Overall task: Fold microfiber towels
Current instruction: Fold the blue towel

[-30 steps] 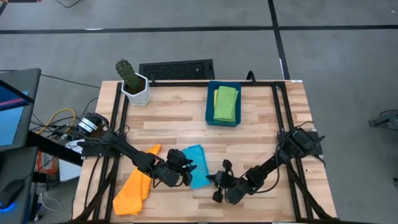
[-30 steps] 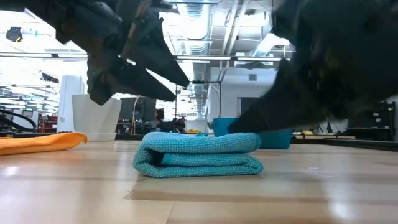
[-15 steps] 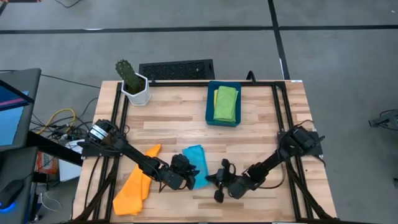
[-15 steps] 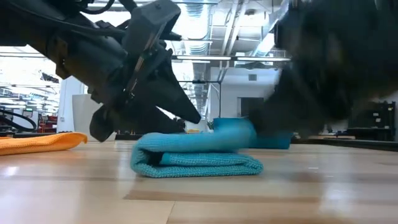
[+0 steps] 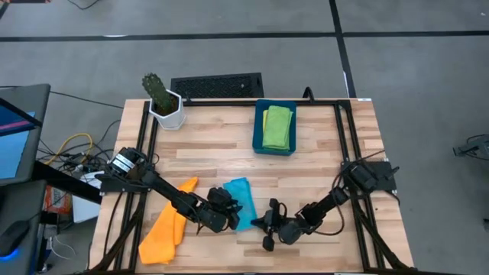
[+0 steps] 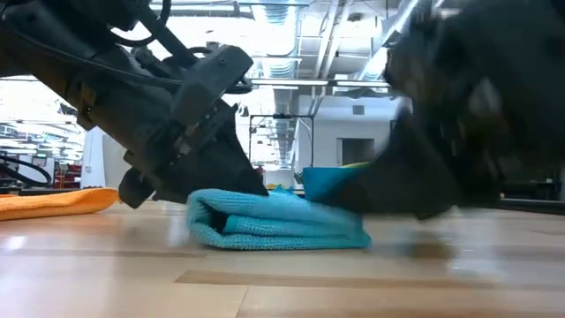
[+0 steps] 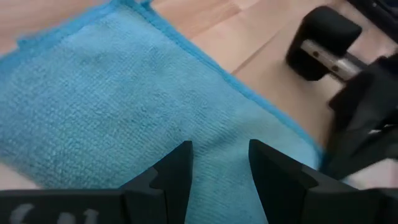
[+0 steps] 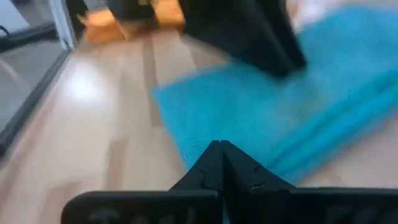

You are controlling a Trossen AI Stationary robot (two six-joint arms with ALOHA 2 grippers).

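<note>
blue towel (image 5: pixel 238 200): partly under left pincer (image 5: pixel 226 211) | right arm (image 6: pixel 477 106): blurred

A folded light blue towel (image 6: pixel 278 231) lies on the wooden worktop (image 6: pixel 282 287). The left tool (image 6: pixel 225 172) presses down on the towel's left part. A dark blurred mass, probably the right tool (image 6: pixel 415 190), sits at the towel's right end. An orange towel (image 6: pixel 53 202) lies far left. A blue bin (image 6: pixel 328 181) stands behind.

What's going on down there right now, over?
Left gripper jaws open, pressing on the folded blue towel. Right gripper jaws shut, at the towel's right edge. Orange towel unfolded, waiting on the left. Nothing in the way.
</note>
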